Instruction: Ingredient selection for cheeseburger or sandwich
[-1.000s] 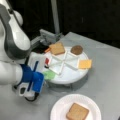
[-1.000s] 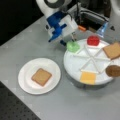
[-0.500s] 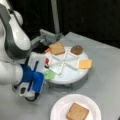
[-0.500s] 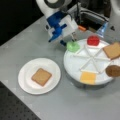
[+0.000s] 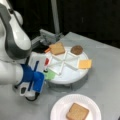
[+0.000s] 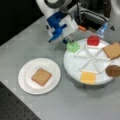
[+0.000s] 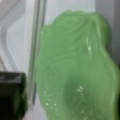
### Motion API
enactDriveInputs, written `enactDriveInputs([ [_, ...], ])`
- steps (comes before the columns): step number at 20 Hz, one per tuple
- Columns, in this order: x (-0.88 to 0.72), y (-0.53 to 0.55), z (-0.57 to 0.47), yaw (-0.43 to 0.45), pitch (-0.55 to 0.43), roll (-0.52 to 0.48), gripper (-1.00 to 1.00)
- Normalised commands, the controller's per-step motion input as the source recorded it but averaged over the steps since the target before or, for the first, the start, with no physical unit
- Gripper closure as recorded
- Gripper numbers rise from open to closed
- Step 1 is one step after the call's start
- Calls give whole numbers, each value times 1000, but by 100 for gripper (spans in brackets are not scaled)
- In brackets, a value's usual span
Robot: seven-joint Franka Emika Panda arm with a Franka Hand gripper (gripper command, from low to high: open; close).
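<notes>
- Green wavy leaf (image 6: 73, 46), glossy and ridged, is met by the lowered gripper (image 6: 69, 40) at the divided tray (image 6: 75, 67) edge.
- The claw is open; whether it is closing cannot be told.
- One toast square (image 6: 41, 76) is laid flat on the paper plate (image 6: 25, 75).

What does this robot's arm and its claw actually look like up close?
The arm is bulky, rounded white shells with dark grey bands at the joints. Its gripper hangs from a boxy white block carrying a bright blue fitting. A black cable loops beneath it.

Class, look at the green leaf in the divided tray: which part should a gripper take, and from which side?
Probably the green leaf's outer edge, where it overhangs the divided tray's rim, approached from outside the tray. It lies flat and thin alongside a raised divider, so its inner part is fenced in. The gripper is right at that edge.
</notes>
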Motion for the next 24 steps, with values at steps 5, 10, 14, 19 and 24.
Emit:
enactDriveInputs([
  [5,284,-121,25,77,11,242,100],
  [10,277,-161,-30,67,37,195,100],
  [14,313,-231,23,12,77,139,100],
  [19,329,-326,207,-37,170,123,100],
  [24,284,-333,360,24,232,97,100],
])
